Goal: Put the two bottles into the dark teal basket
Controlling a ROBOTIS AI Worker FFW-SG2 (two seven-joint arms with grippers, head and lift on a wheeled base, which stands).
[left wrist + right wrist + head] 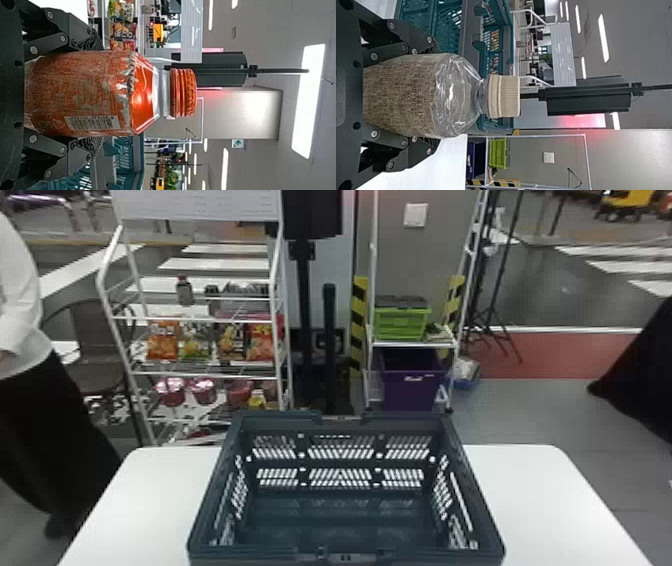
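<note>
Wrist views: your left gripper [95,94] clamps orange bottle [79,85], right gripper [432,95] clear bottle [399,93]. Head view: basket [260,554], seemingly at desk's [530,485] near edge.

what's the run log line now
left jaws: closed on orange bottle | right jaws: closed on clear bottle | teal basket: on table, empty

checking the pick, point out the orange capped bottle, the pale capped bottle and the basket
Orange-capped bottle [87,89]: left wrist view, on its orange wrapped body
Pale-capped bottle [399,93]: right wrist view, on its printed label
Basket [342,477]: head view, on its far inner wall
</note>
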